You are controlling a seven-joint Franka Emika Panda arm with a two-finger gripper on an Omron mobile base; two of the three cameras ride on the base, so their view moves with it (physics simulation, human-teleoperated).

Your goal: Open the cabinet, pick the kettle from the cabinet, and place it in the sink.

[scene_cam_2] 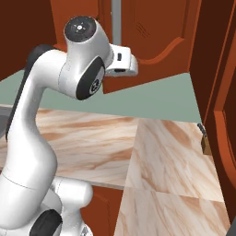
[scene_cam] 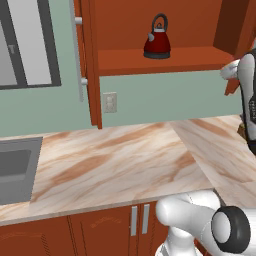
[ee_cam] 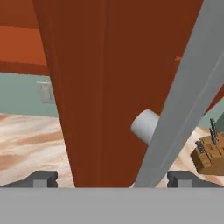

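Arm raised high, claw [ee_cam: 112, 179] spread wide astride cabinet [scene_cam: 150, 60] door's silver handle [ee_cam: 183, 100], not pinching.

Shelf front: open; kettle [scene_cam: 157, 45] stands alone mid-shelf, bare shelf on both sides.
Right door [ee_cam: 100, 92]: edge and bar handle [ee_cam: 183, 100] directly between the spread fingertips, blocking forward travel.
Countertop [scene_cam: 120, 160]: bare from the knife block at right to the sink [scene_cam: 17, 170] at left edge.
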